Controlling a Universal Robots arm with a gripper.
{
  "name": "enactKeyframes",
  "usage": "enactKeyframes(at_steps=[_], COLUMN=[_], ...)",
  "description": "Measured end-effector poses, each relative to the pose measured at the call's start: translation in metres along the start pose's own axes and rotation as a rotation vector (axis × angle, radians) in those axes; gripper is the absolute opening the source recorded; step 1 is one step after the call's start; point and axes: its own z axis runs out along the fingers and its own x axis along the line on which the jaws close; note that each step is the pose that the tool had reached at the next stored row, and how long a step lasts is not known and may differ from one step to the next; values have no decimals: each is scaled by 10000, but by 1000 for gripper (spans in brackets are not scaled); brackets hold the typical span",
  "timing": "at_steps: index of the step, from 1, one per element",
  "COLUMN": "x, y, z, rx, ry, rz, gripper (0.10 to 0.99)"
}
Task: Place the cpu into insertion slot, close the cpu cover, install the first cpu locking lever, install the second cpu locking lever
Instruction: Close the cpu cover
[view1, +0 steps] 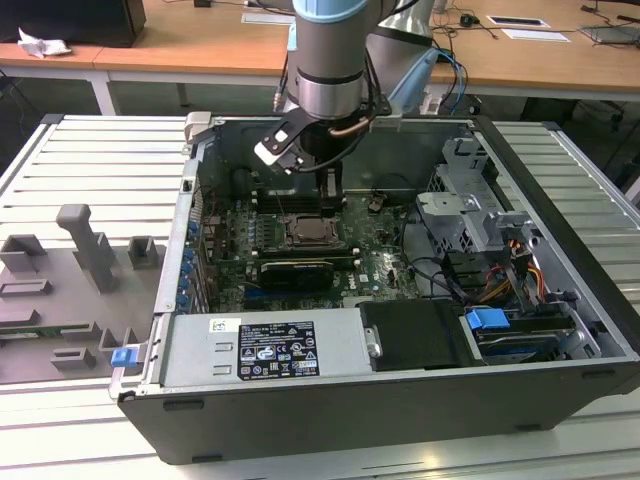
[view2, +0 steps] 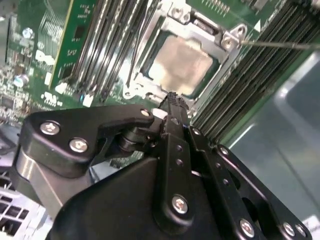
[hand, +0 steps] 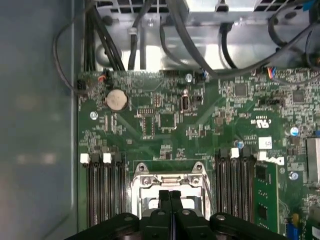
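1. My claw is clenched. Its two fingers are pressed together and nothing is between them. The tip hangs just above the socket.
2. Directly under the tip is the slot, and the chip already sits inside it, flat, with its pale metal face up.
3. The cover lies down around the chip like a thin silver frame.
4. I judge the chip to be light and stiff but delicate on its under side. If it must be lifted, I would hold it only by its edges and never press on it.
5. One lever is a thin wire rod that sticks out past a corner of the frame. It looks not latched. I expect it to be springy and slippery, best pushed near its free end.
6. On both sides stand the long memory slots.
7. Farther away, the green board carries a round battery.
8. Beyond the board, black cables run along the case.
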Motion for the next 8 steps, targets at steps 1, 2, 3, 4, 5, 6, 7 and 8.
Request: enactKeyframes(at_steps=[1,2,3,4,5,6,7,8], x=[-1,-2,-1,-1,-1,-3,-3,-4], y=[-15,-41,-52,-54,-54,-63,-75,-92], z=[2,5,6,6,6,5,4,3], rx=[1,4,9,14,14,13,13,12], ry=[-2,0,4,9,13,14,14,14], rz=[1,-10,-39,-63,-82,-92,-99,-107], gripper=[106,106,106,106,106,106,106,106])
